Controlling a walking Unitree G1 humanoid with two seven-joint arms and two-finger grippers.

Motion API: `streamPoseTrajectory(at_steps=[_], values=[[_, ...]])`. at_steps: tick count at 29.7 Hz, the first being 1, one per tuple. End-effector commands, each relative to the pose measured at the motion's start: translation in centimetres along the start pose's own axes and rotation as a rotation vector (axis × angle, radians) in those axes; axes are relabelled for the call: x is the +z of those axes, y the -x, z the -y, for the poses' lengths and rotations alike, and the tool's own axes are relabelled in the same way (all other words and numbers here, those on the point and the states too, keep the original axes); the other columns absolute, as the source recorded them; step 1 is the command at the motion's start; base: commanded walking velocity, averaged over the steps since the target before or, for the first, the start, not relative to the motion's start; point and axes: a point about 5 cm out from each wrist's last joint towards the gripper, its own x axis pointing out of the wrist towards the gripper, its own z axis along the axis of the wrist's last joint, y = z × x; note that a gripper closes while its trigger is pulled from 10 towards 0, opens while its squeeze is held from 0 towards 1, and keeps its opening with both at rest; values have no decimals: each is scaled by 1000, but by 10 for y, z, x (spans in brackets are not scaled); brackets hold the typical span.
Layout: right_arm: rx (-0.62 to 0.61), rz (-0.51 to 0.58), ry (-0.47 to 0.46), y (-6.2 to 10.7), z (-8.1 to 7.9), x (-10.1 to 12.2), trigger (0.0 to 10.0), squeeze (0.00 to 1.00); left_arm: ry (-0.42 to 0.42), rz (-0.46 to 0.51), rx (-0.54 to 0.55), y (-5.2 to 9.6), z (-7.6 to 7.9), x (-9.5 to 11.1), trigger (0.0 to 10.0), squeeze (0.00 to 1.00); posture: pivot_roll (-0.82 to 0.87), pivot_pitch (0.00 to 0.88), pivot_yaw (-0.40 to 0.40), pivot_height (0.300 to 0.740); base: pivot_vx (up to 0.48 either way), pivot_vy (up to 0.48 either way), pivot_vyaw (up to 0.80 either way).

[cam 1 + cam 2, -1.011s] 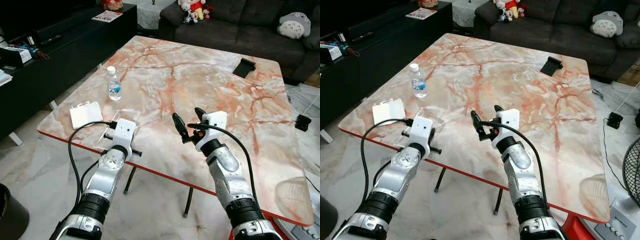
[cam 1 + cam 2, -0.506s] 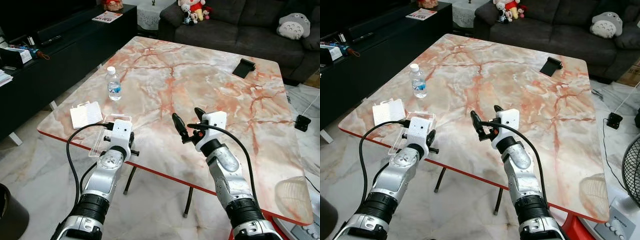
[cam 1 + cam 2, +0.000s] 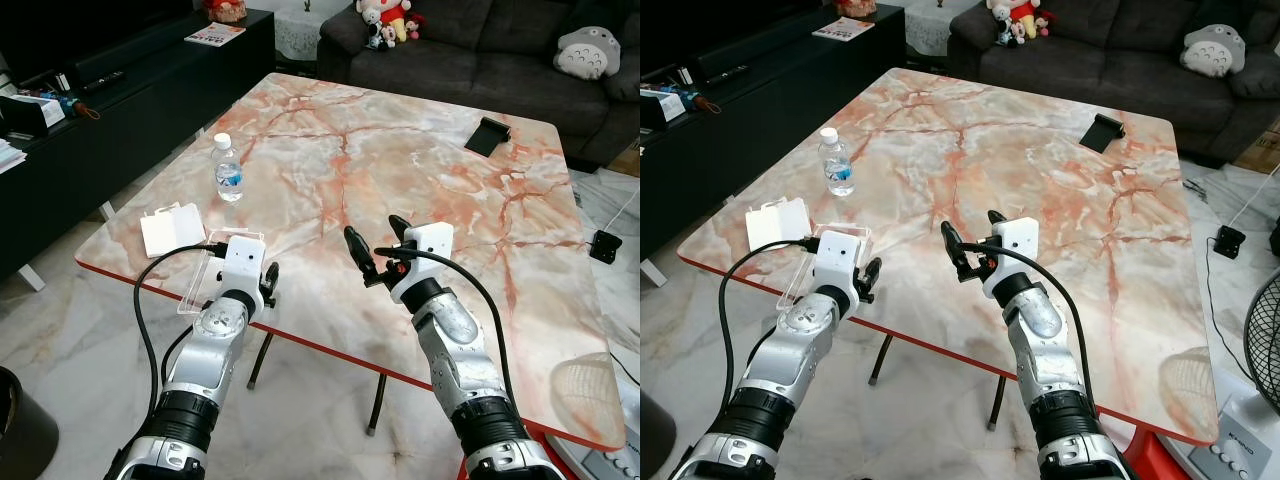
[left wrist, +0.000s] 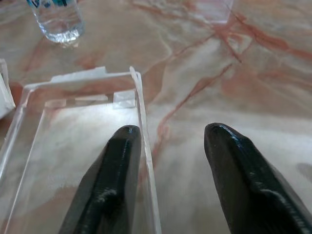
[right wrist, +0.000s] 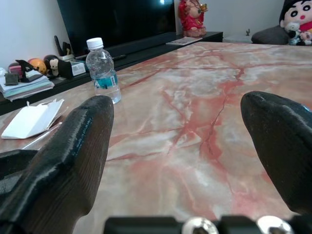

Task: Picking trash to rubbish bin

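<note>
marble table [image 3: 400, 150], sofa [image 3: 500, 40], plush toys [image 3: 385, 20]

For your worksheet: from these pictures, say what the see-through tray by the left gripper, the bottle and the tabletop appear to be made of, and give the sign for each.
Tray: thin clear plastic, glossy; the table shows through its walls.
Bottle: clear plastic with a white cap and blue label.
Tabletop: marble or a marble-look surface, polished; orange veining and soft reflections, though real stone cannot be confirmed.
The left gripper straddles the tray's wall.
</note>
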Motion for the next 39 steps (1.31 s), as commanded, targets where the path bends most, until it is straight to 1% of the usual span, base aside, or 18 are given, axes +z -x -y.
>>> streamPoseTrajectory(at_steps=[1, 2, 5, 12, 15, 16, 19, 20, 21, 22, 23, 39], values=[[-3, 2, 2, 0, 2, 1, 10000, 0, -23, -37, 23, 2, -4, -3, 10000, 0, 0, 65, -48, 740, 0, 0, 0], [-3, 2, 2, 1, 2, 0, 10000, 0, -25, -55, 35, 3, -6, -5, 10000, 0, 0, 65, -48, 740, 0, 0, 0], [-1, 1, 1, 1, 2, 0, 10000, 0, -21, -76, 32, 4, -7, -8, 10000, 0, 0, 65, -48, 740, 0, 0, 0], [1, 0, 0, 1, 1, 0, 10000, 0, -1, -140, 26, 7, -5, -19, 10000, 0, 0, 67, -49, 740, 0, 0, 0], [0, -1, 1, 1, 2, 0, 10000, 0, 4, -192, 33, 7, -4, -26, 10000, 0, 0, 67, -49, 740, 0, 0, 0], [0, -2, 1, 1, 2, 0, 10000, 0, 24, -220, 27, 8, -4, -30, 10000, 0, 0, 67, -49, 740, 0, 0, 0], [0, -3, 1, 2, 2, 0, 10000, 0, 37, -268, -12, 10, 1, -37, 10000, 0, -2, 69, -49, 740, 0, 0, 0], [0, -3, 1, 2, 2, 0, 10000, 0, 37, -273, -14, 10, 2, -38, 9725, 0, -2, 69, -49, 740, 0, 0, 0], [1, -4, 0, 2, 2, -1, 10000, 0, 40, -298, -23, 11, 3, -42, 5725, 0, -2, 69, -49, 740, 0, 0, 0], [1, -4, 0, 2, 2, -1, 10000, 0, 40, -298, -23, 11, 3, -42, 5725, 0, -2, 69, -49, 740, 0, 0, 0], [2, -4, 0, 2, 2, -1, 10000, 0, 43, -305, -28, 11, 3, -43, 0, 0, -2, 69, -49, 740, 0, 0, 0], [6, -6, 0, 2, 1, -1, 10000, 0, 50, -324, -51, 13, 6, -44, 0, 0, -4, 72, -49, 740, 0, 0, 0]])
